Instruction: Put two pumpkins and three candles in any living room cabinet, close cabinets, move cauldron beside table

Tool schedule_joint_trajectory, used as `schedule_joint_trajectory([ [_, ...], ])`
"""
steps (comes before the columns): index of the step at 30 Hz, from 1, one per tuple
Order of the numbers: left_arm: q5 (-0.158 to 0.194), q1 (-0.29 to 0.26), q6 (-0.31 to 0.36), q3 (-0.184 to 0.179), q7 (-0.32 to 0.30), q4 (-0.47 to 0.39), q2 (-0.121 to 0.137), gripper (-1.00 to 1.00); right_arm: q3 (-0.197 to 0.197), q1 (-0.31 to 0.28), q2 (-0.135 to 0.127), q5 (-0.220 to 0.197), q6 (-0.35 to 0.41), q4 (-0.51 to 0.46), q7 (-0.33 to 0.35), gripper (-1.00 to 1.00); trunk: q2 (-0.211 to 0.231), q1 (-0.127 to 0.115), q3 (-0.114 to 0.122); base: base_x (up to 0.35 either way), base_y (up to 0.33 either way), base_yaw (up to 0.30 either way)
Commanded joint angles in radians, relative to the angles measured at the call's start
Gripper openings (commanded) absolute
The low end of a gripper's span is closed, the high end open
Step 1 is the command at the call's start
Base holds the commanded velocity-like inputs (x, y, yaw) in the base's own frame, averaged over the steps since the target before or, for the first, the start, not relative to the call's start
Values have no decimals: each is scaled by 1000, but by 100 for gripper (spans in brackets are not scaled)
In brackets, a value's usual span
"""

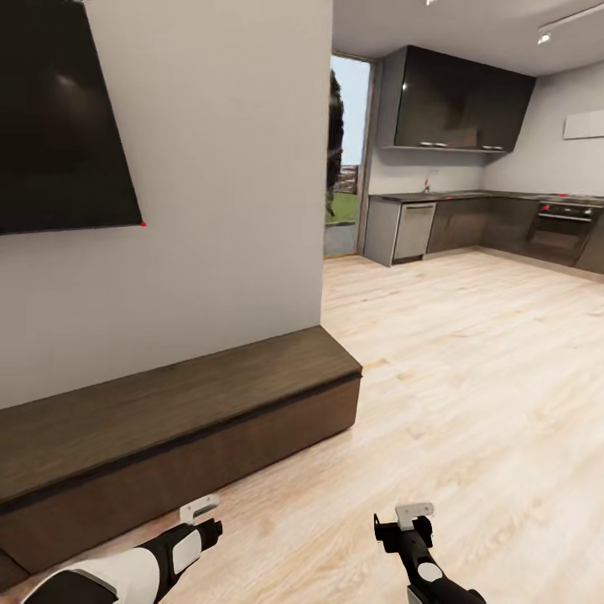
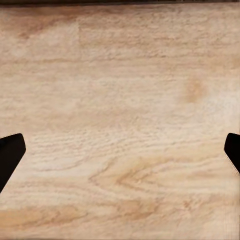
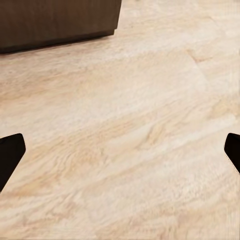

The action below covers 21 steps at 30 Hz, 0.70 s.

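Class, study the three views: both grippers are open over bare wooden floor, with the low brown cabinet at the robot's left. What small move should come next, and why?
Probably turn the base or head to look for the pumpkins and candles. The cabinet looks closed, and both the left gripper and right gripper hang open and empty over the wooden floor, so there is nothing here to grasp yet.

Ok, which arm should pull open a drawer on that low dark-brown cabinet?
Left, probably. The left gripper hangs open right beside the low dark-brown wooden cabinet; the right gripper sits farther out.
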Motion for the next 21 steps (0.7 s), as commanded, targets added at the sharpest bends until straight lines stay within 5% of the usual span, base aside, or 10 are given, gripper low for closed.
schedule_joint_trajectory([
  [1,5,-1,2,-8,3,2,-1,100,9,0,0,-8,-3,0,-4,100,0,0,-1,124,-282,291],
  [21,5,-1,1,-8,3,2,-16,100,9,0,0,-10,-3,0,-4,100,0,0,-1,81,-289,267],
])
